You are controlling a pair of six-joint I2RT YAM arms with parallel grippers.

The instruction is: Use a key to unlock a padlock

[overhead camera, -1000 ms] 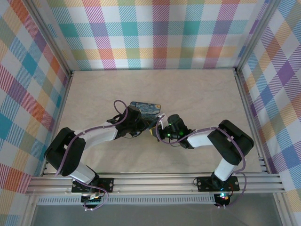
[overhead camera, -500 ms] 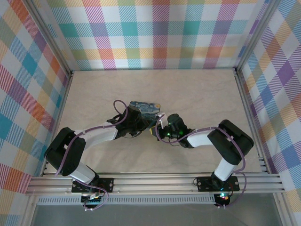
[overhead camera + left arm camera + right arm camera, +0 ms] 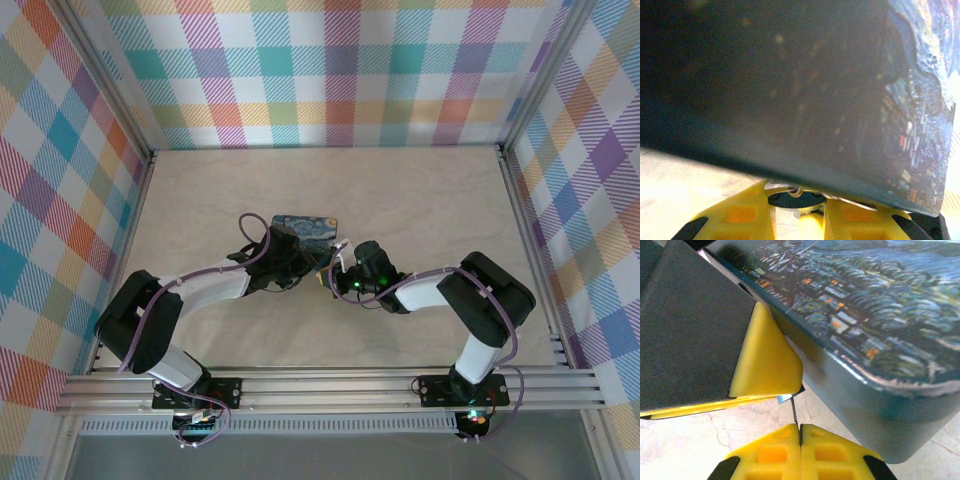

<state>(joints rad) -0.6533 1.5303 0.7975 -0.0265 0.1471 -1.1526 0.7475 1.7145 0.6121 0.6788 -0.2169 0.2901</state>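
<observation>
Nearest the arm bases, the right gripper (image 3: 800, 429) is clenched. Its yellow fingertips press together on a thin silvery key (image 3: 794, 413), which stands edge-on out of them. Just beyond, the left gripper (image 3: 800, 200) pinches the tiny padlock (image 3: 796, 190). A thin silvery shackle loop shows between its yellow fingers, but the bluish-teal body cannot be made out. The key's tip reaches right up to the left fingertips. Close behind both grippers lies a rectangular tin printed with a blue-and-yellow starry night over a village (image 3: 305, 226). It rests flat on the pale marbled table (image 3: 430, 200). Compared with a second ago, the tin and both grippers sit slightly farther left and farther away. Pastel checked walls (image 3: 340, 70) enclose the table.
</observation>
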